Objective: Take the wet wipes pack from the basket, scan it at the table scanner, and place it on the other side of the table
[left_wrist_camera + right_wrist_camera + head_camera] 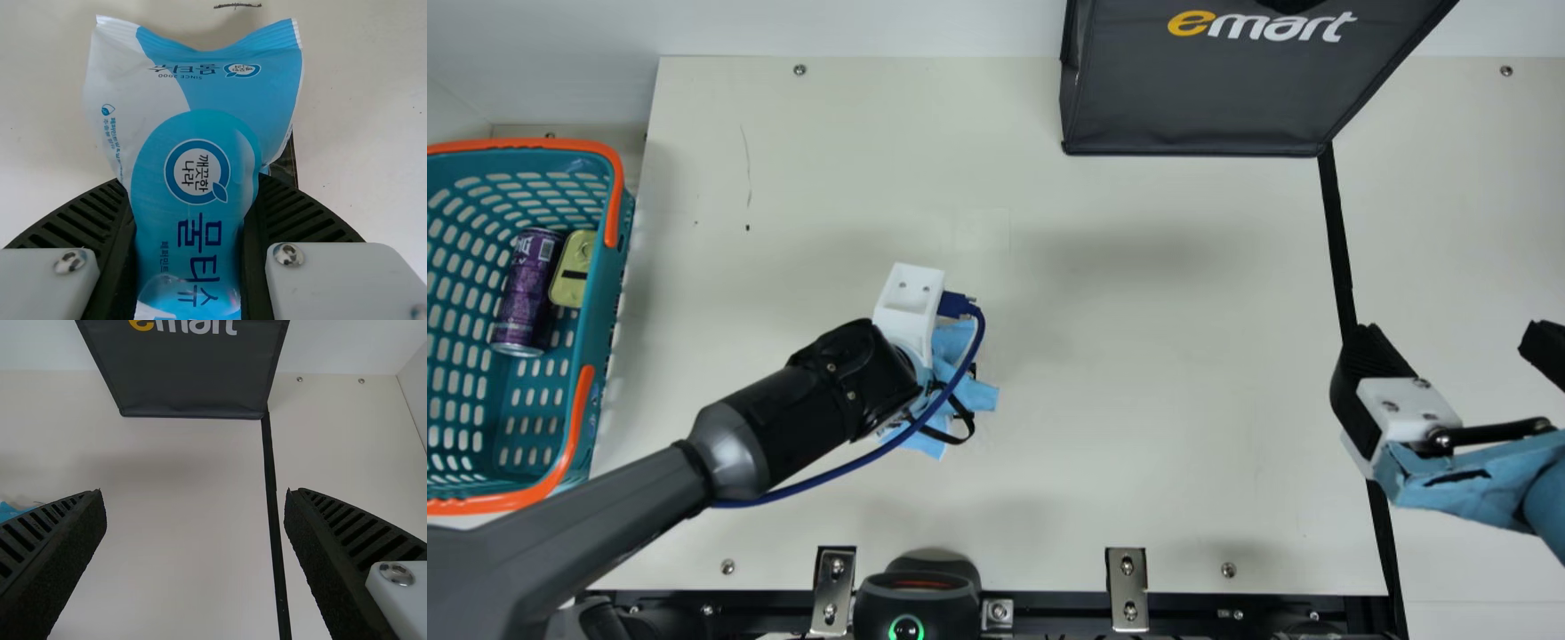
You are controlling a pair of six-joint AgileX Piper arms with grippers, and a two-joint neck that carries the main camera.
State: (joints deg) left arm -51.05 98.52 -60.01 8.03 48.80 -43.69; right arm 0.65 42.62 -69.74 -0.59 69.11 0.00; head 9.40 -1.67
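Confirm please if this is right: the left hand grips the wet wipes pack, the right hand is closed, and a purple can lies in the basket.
Not quite: the right hand is open, its two fingers wide apart in the right wrist view. The left hand does grip the wet wipes pack, and a purple can lies in the basket.

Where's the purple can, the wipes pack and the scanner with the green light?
Purple can (525, 292): main view, middle of its side.
Wet wipes pack (197, 172): left wrist view, round logo on its front.
Scanner (916, 604): main view, middle of its black casing.
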